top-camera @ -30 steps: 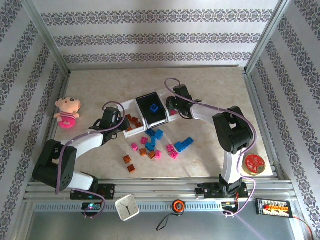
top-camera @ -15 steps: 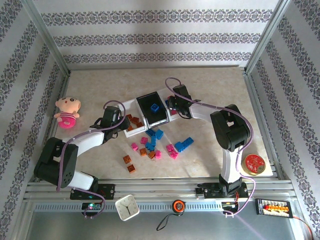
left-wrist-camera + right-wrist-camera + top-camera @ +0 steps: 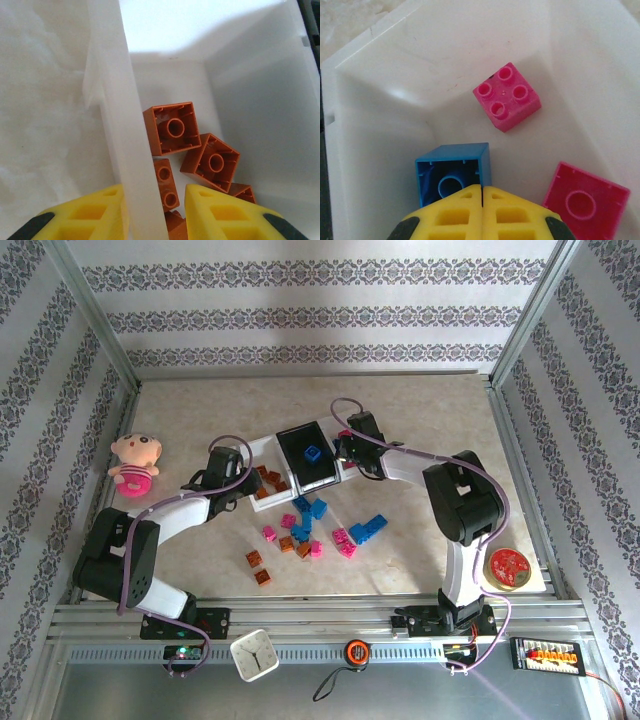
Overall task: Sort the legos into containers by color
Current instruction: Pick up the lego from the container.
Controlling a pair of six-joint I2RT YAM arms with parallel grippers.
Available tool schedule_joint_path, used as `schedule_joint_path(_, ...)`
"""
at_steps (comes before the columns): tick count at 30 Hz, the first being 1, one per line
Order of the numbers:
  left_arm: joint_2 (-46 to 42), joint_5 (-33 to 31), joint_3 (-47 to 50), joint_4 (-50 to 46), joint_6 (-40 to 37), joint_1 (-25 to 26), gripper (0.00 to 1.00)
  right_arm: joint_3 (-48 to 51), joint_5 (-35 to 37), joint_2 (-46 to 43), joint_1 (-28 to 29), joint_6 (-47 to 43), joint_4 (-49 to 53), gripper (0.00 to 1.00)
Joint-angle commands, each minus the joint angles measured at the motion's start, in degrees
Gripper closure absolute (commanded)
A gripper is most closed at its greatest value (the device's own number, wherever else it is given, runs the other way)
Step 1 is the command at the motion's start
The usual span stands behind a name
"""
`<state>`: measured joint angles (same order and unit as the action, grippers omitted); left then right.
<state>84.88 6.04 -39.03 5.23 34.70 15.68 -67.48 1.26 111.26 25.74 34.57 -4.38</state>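
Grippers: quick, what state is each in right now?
Left gripper: closed on the wall of the left white tray.
Right gripper: closed, fingertips touching, holding nothing.

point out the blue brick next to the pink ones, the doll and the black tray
blue brick [image 3: 451, 169]: right wrist view, hollow underside
doll [image 3: 134, 452]: top external view, its head
black tray [image 3: 304, 476]: top external view, bare floor near its front

Bright, even light; overexposed, softly blurred wrist close-ups.

pink plush doll: table's left edge | red round tin: near right corner | white clock, orange tape measure: front rail
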Motion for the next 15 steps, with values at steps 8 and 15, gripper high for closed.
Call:
schedule_joint_path(8,2.1,1.6,-3.4,0.8,-2.2,-1.6,0.67,2.3,7.1,-9.0,-0.3,-4.6,0.6,1.00)
schedule_joint_path(15,3.8,2.4,-5.7,0.4,-2.9,-2.0,0.67,5.6,8.8,-18.2,-0.2,-7.6,1.3,1.00)
